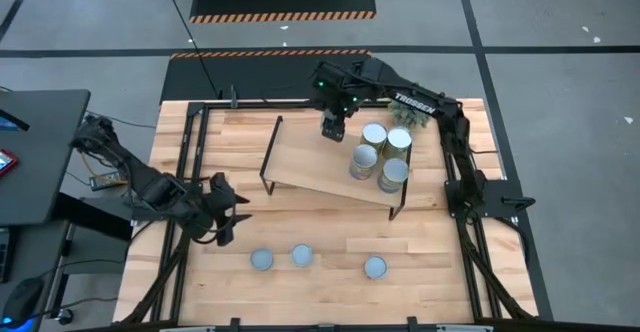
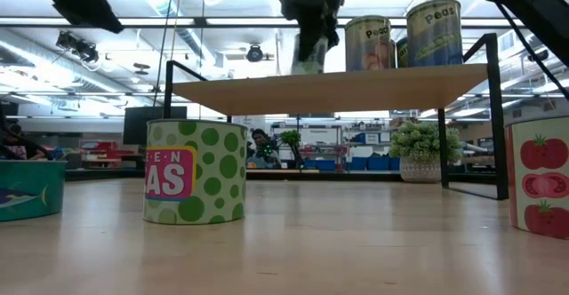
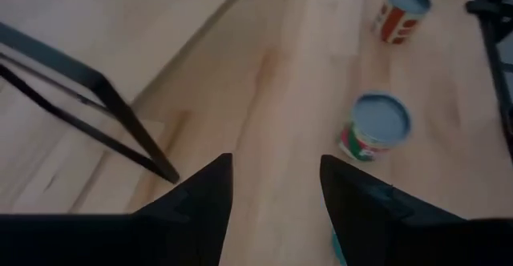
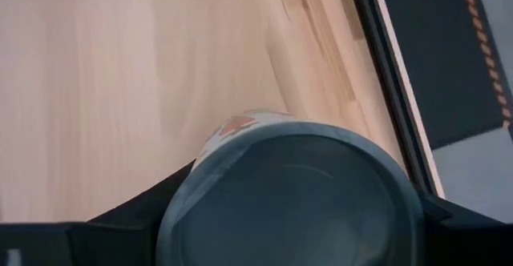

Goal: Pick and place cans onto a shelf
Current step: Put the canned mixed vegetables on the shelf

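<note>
The shelf (image 1: 320, 162) stands mid-table, with several cans (image 1: 381, 155) grouped at its right end. My right gripper (image 1: 333, 127) is over the shelf's far side, left of that group, shut on a can (image 2: 307, 59) that also shows in the right wrist view (image 4: 288, 194). Three cans (image 1: 302, 256) stand on the tabletop near the front edge. My left gripper (image 1: 225, 217) is open and empty, high over the table left of the shelf, and also shows in its wrist view (image 3: 276, 186). My right gripper pinches the can's round side wall (image 4: 188, 182) between its two fingers, one on each side. The fingers come from above, pointing down. The can is upright, its bottom at the shelf board (image 2: 320, 89); whether it rests on the board I cannot tell.
On the tabletop in the low view stand a green-dotted peas can (image 2: 196, 172), a teal can (image 2: 27, 188) and a tomato can (image 2: 538, 175). The shelf's black leg (image 3: 104, 114) is close to my left gripper. The shelf's left half (image 1: 295, 152) is bare.
</note>
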Motion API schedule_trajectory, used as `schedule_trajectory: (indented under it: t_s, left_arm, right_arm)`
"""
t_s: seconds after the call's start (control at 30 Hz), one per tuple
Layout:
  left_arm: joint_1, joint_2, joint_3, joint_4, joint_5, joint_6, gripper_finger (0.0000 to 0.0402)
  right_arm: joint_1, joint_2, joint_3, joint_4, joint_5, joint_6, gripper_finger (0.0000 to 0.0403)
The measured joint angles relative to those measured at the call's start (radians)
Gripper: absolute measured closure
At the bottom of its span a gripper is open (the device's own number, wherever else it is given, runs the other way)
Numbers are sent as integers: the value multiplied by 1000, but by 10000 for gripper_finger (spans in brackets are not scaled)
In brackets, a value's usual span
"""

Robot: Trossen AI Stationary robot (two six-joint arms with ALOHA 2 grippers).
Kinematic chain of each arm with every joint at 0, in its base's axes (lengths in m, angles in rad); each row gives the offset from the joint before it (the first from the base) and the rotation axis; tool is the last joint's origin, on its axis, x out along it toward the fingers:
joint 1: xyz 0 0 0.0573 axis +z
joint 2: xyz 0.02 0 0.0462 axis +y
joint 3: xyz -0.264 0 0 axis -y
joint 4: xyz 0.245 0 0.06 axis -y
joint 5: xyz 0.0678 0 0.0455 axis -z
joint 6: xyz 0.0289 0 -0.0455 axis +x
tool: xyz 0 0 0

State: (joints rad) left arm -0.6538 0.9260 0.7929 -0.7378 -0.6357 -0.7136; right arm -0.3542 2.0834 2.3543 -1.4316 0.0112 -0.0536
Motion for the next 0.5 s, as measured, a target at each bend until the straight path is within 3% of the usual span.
schedule_trajectory:
  t_s: [0.37,0.5]
  left_arm:
    - [197,2,0,-12,-47,4,208]
    - [267,2,0,12,0,1,210]
  right_arm:
    - [-19,1,-12,-29,-39,-124,121]
    - [-7,2,-23,-19,-39,-131,121]
